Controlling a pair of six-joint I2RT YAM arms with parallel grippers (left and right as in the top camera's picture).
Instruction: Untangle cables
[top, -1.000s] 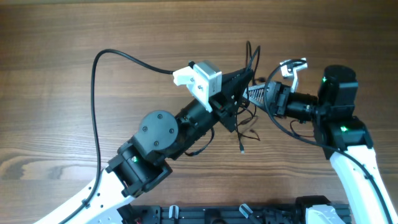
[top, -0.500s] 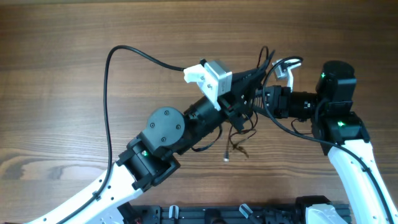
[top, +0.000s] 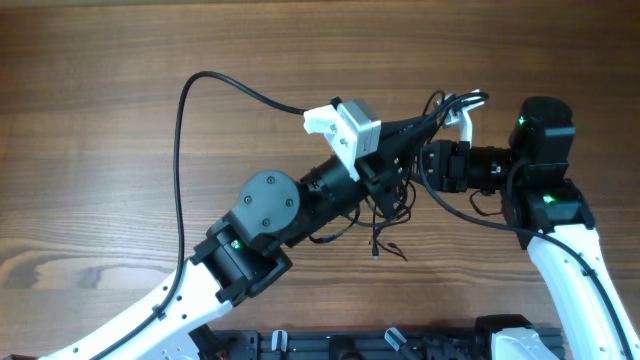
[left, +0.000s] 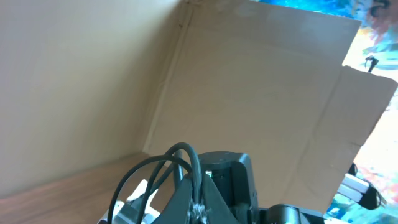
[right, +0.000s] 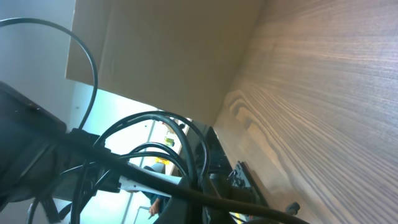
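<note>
The left claw and right claw both clench the thin black knotted cables above the wooden counter. We should draw them apart slowly, so loops loosen rather than tighten.

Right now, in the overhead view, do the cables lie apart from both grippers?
No, the cables bunch between the left gripper and right gripper tips.

No legible text or markings
</note>
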